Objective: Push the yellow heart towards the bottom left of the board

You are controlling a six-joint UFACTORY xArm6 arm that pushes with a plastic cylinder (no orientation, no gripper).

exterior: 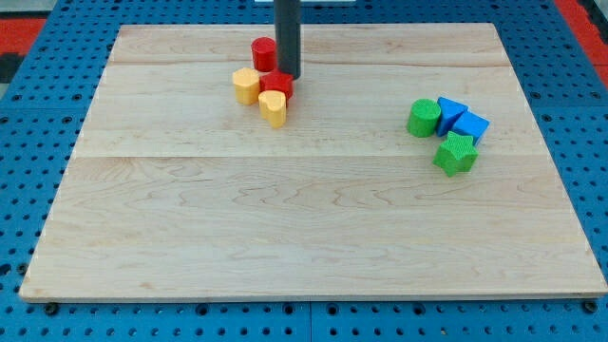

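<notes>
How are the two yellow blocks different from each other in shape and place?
The yellow heart comes to a point toward the view's bottom; the other yellow block looks rounder. The heart lies lower and further right, under the red block beside my tip. Both are yellow.

The dark rod (287,38) was cut off by the view's top edge. Its lower end, my tip (288,76), was partly hidden by the red block (275,83), whose top looked star-like.
</notes>
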